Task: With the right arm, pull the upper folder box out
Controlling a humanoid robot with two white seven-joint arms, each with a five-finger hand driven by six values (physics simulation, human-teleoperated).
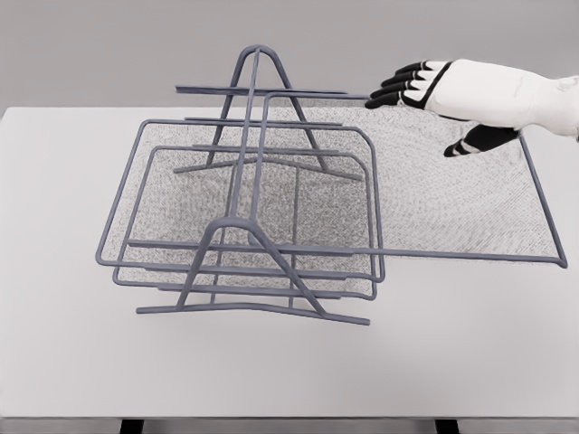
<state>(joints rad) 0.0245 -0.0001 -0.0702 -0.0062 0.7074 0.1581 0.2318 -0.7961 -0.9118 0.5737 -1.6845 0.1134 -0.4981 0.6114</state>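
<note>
The grey wire rack (258, 63) stands on the white table, left of centre. Its upper mesh tray (470, 259) sticks far out to the right, with only its left part still inside the frame. My right hand (421, 119) reaches in from the upper right at the tray's far right corner. Its black fingers (404, 87) stretch left along the far rim, and the thumb (475, 141) lies apart over the mesh. Nothing is clasped between them. Two lower trays (136, 262) sit fully inside the rack.
The white table (72, 362) runs past the rack on all sides, with its front edge near the bottom of the view. The pulled-out tray hangs over the table's right half.
</note>
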